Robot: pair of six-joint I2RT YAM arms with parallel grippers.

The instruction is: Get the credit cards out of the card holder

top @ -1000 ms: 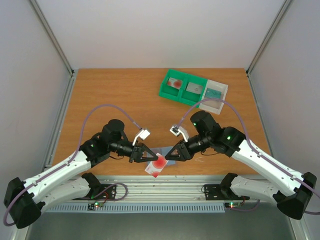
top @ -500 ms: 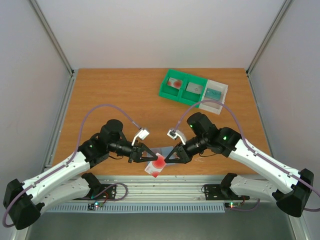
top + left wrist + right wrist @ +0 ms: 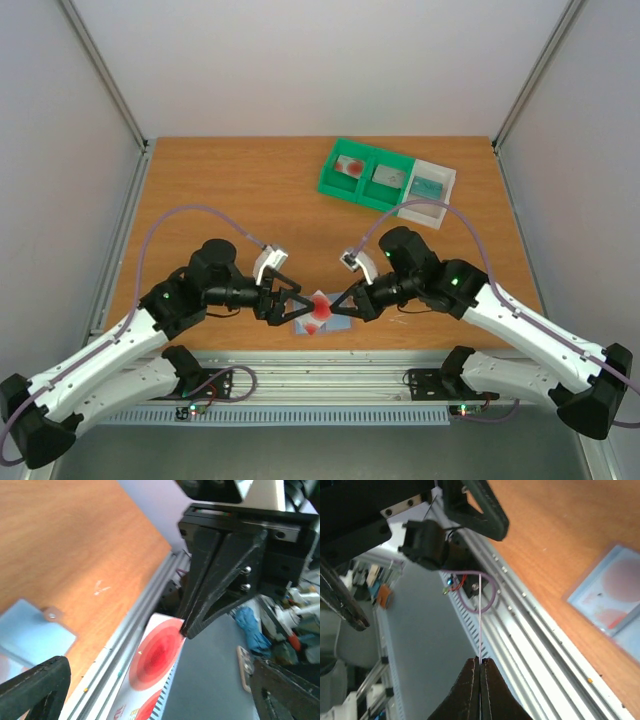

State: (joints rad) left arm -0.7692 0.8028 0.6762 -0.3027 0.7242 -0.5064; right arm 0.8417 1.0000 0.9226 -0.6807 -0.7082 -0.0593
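Right claw (image 3: 186, 629) clenched on the red-blotched credit card (image 3: 155, 655), left claw (image 3: 292, 305) released: we would withdraw level, clear of its fingers, leaving the card holder (image 3: 615, 592) on the desk (image 3: 75, 545).

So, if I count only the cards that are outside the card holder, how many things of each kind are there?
Credit card held by the right gripper: 1
Cards in the compartment tray: 3 (red-blotched card, greyish card, teal card)
Card holder: 1
Compartment tray: 1
Grippers: 2, counting the open left gripper
Total: 8
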